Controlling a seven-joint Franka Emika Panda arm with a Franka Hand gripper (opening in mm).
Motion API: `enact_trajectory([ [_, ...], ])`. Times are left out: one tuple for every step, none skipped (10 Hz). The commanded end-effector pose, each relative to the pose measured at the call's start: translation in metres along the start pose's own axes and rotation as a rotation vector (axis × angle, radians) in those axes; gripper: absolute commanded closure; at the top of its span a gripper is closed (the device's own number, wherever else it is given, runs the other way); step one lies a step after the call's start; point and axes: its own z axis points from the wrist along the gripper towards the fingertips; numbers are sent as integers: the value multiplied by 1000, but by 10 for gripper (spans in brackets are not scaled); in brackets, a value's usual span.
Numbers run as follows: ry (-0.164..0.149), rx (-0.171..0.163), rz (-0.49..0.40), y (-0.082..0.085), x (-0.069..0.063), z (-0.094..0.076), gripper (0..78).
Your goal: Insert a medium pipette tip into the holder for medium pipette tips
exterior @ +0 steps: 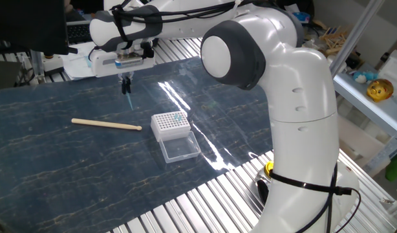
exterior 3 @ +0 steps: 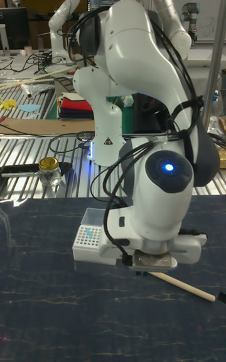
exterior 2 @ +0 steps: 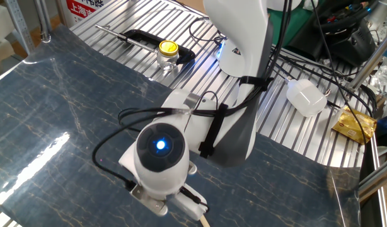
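Observation:
In one fixed view my gripper (exterior: pixel 126 85) hangs above the dark mat at the back left, shut on the medium pipette tip (exterior: pixel 128 99), a thin blue-teal cone pointing straight down and clear of the mat. To its right and nearer the front stands the holder (exterior: pixel 171 124), a white rack with a grid of holes and a few blue tips in it; its clear lid (exterior: pixel 180 149) lies open in front. In the tall fixed view the holder (exterior 3: pixel 86 244) sits left of the gripper body, which hides the fingers and the tip.
A long pale wooden stick (exterior: pixel 107 124) lies on the mat left of the holder, below the gripper. A glass jar with a yellow cap (exterior 2: pixel 166 54) and a black tool stand on the metal slats beyond the mat. The arm's base (exterior: pixel 295 162) fills the right side.

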Motion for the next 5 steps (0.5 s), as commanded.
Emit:
enact_trajectory([
  [-91, -14, 74, -1, -1, -2, 764],
  [-92, -12, 78, -1, -1, -2, 764],
  [-90, -7, 73, -1, -1, -2, 764],
  [-83, -6, 65, -1, -1, -2, 764],
  [-78, 0, 45, -3, 2, -6, 764],
])
